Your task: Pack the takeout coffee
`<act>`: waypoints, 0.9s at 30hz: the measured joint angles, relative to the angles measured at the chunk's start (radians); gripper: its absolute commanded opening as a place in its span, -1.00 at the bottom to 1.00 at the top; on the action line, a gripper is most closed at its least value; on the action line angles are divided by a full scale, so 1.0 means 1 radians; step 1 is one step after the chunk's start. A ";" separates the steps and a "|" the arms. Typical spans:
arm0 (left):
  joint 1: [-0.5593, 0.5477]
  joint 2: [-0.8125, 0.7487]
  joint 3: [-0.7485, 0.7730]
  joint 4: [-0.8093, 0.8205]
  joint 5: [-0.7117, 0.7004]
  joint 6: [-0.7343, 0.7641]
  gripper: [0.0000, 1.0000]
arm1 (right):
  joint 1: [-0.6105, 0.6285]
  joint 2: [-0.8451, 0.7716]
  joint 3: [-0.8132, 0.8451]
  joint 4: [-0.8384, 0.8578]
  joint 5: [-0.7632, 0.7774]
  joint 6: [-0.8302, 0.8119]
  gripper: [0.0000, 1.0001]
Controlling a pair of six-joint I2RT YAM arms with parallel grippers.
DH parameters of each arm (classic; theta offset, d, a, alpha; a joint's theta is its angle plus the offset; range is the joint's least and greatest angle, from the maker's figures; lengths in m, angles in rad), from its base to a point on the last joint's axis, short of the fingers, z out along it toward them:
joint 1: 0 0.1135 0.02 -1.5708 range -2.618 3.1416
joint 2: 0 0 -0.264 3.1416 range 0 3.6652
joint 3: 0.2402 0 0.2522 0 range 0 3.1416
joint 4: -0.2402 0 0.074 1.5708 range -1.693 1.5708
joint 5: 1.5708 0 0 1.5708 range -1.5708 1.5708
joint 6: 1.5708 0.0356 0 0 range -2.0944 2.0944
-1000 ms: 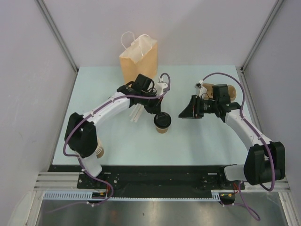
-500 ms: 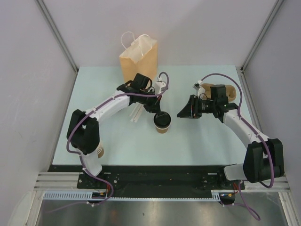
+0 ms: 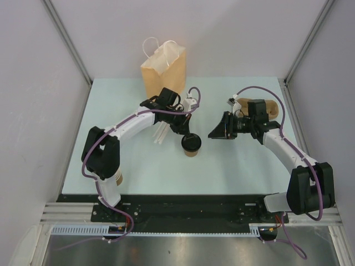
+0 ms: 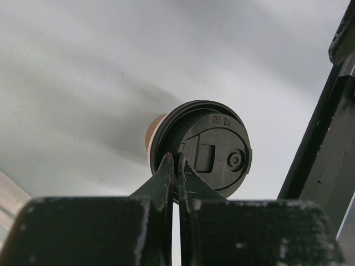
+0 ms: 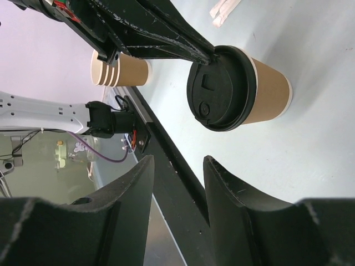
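**Lidded coffee cup standing between two claws**

The coffee cup [image 3: 191,153], wearing its black lid [image 3: 191,142], is standing upright near the middle of the surface [image 3: 233,166], on the near side of the paper bag [image 3: 163,69]. The left claw [image 4: 173,158] is leaning in from the far left, its fingers pressed narrowly together and their tips touching the lid's rim. Whether they are pinching it cannot be told. The right claw [image 5: 177,163] is hovering near the cup's right side, its fingers standing apart and holding nothing. A stack of lidless cups [image 3: 118,177] is sitting at the near left.
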 measured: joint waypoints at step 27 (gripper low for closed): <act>0.059 -0.067 0.020 -0.023 0.056 -0.053 0.08 | 0.027 0.006 0.000 0.033 -0.024 0.017 -0.08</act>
